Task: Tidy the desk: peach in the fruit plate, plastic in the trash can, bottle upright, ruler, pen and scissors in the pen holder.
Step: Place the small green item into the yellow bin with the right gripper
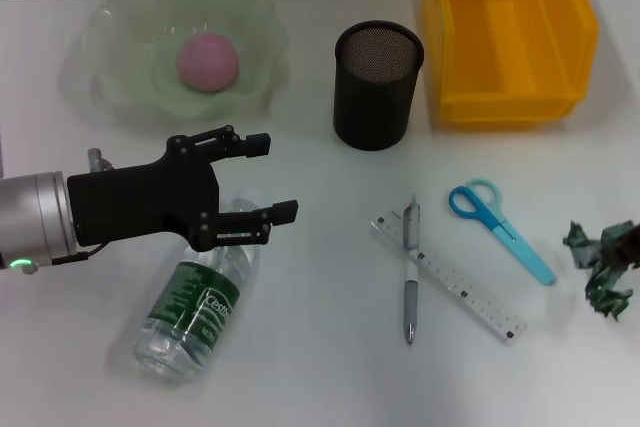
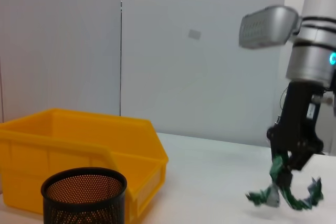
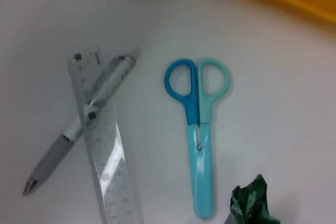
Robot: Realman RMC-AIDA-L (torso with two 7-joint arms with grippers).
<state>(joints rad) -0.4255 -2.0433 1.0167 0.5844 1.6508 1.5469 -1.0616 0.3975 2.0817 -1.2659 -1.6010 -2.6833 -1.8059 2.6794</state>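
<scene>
A pink peach (image 1: 208,60) lies in the green glass fruit plate (image 1: 110,37). A clear bottle (image 1: 195,307) with a green label lies on its side. My left gripper (image 1: 278,177) is open just above the bottle's neck end. The pen (image 1: 410,272) lies across the clear ruler (image 1: 450,279), with the blue scissors (image 1: 500,227) beside them; all three show in the right wrist view: pen (image 3: 79,129), ruler (image 3: 107,150), scissors (image 3: 199,129). My right gripper (image 2: 286,177) is shut on the green crumpled plastic (image 2: 273,196), (image 1: 600,265) at the table's right edge.
The black mesh pen holder (image 1: 377,87) stands upright at the middle back. The yellow bin (image 1: 508,32) stands to its right. Both also show in the left wrist view: holder (image 2: 84,195), bin (image 2: 79,150).
</scene>
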